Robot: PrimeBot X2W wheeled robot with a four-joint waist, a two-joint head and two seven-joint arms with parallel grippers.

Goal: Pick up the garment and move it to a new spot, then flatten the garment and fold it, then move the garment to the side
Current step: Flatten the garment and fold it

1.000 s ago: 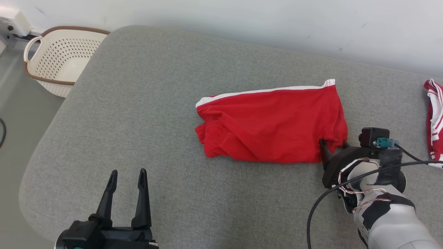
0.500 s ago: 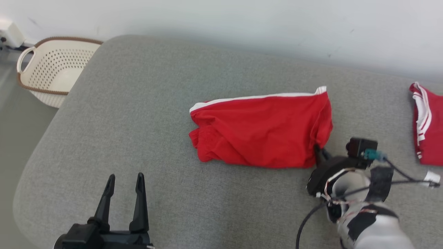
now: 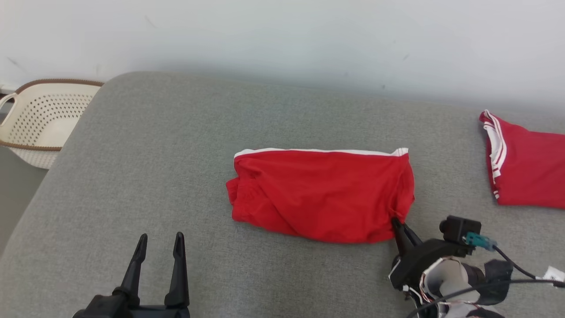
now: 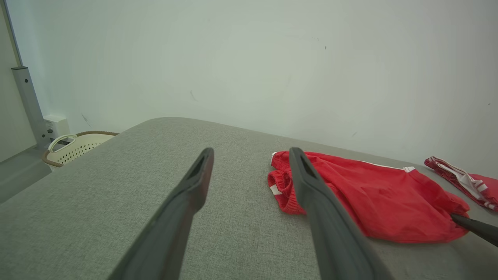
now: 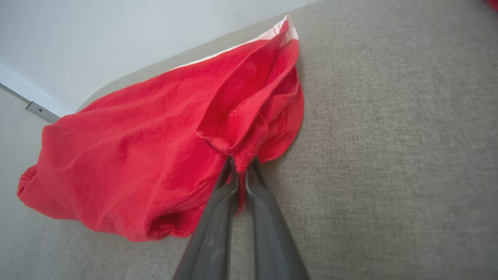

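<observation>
Nearest, the left pincer (image 3: 160, 236) hovers over the grey worktop (image 3: 176, 154), fingers apart and holding nothing. The right pincer (image 3: 394, 221) is clamped on the near-right hem of the red garment (image 3: 318, 194), which lies mid-worktop. Farther right lies another red garment (image 3: 529, 172), possibly matching. A basket (image 3: 39, 115) sits far left.

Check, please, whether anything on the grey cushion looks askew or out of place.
Only the folded red garment stands out. It lies rumpled, with its left end bunched and its near right corner puckered where the right gripper is shut on it. Nothing looks spilled or damaged.
</observation>
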